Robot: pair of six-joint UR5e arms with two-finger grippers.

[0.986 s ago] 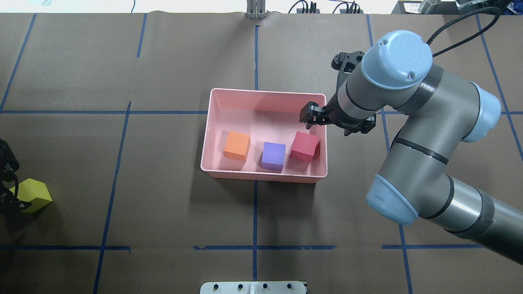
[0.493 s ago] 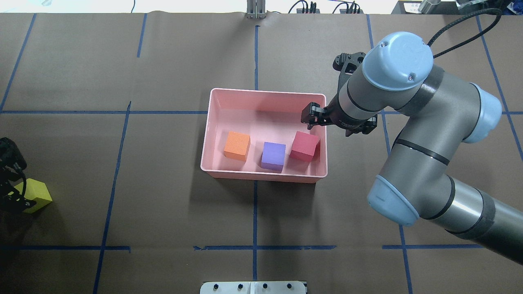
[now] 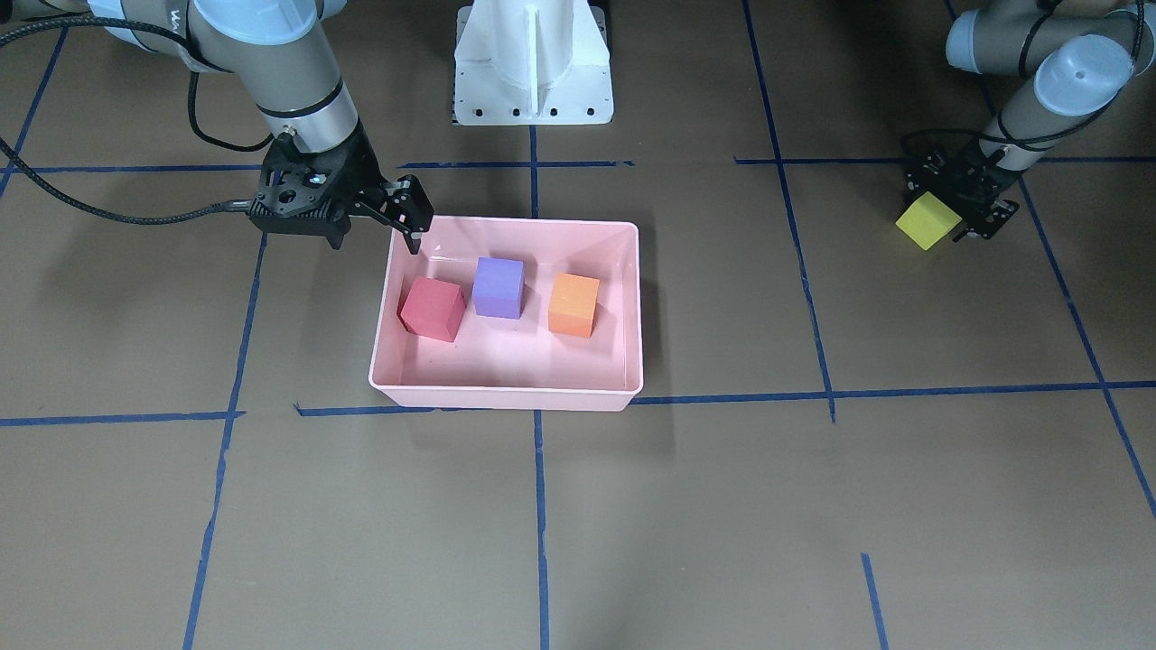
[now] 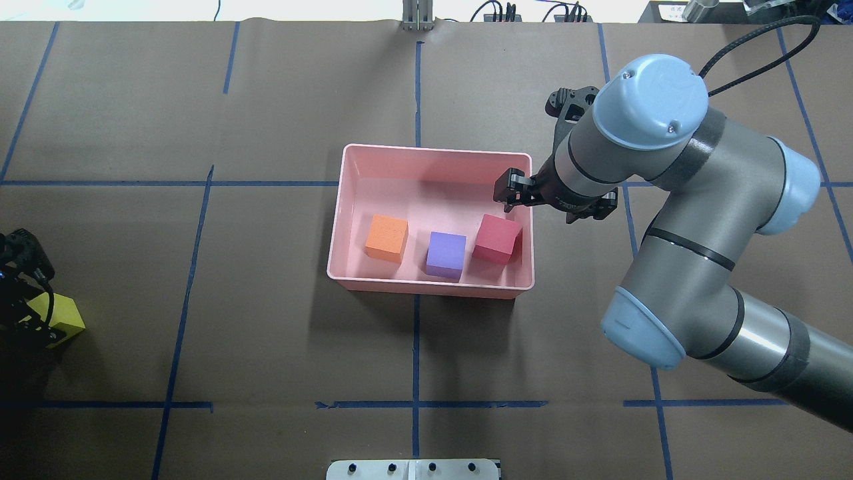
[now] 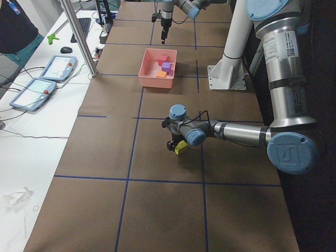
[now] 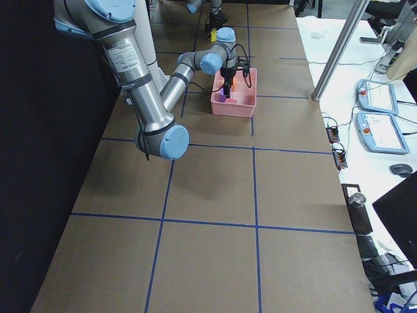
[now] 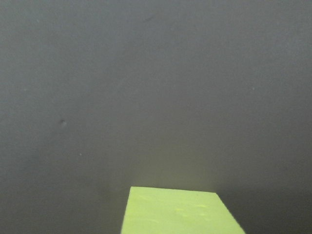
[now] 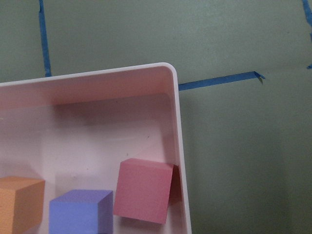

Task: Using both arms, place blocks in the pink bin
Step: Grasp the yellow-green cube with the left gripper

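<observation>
In the front-facing view the right gripper (image 3: 379, 236) hangs over a corner of the pink bin (image 3: 506, 397), its fingers spread apart and holding nothing. One fingertip (image 3: 415, 230) is just above the rim. The red block (image 3: 432, 309) lies just below and beside that fingertip, tilted against the bin wall. The purple block (image 3: 498, 287) and then the orange block (image 3: 573, 304) sit farther from the fingers along the bin floor. Across the table (image 3: 813, 506), the left gripper (image 3: 962, 208) is down at the yellow-green block (image 3: 921, 224), well apart from the bin. I cannot tell whether its fingers press on the block. From overhead, the right gripper (image 4: 540, 203) is mostly hidden by its own wrist, with one finger (image 4: 508, 190) over the bin's (image 4: 433, 149) edge and the red block (image 4: 496, 238) nearest to it. The left gripper (image 4: 26, 313) partly covers the yellow-green block (image 4: 65, 321). From the left end, that block (image 5: 181, 148) shows just under the near arm's fingers. From the right end, the near arm's fingers are above the bin (image 6: 234, 107). The left wrist camera shows only the yellow-green block's top (image 7: 180, 212) low in view, no fingers. The right wrist camera looks down on the bin corner (image 8: 176, 122), the leaning red block (image 8: 144, 190), the purple (image 8: 80, 212) and orange (image 8: 19, 202) blocks, and blue tape (image 8: 219, 80) outside it.
</observation>
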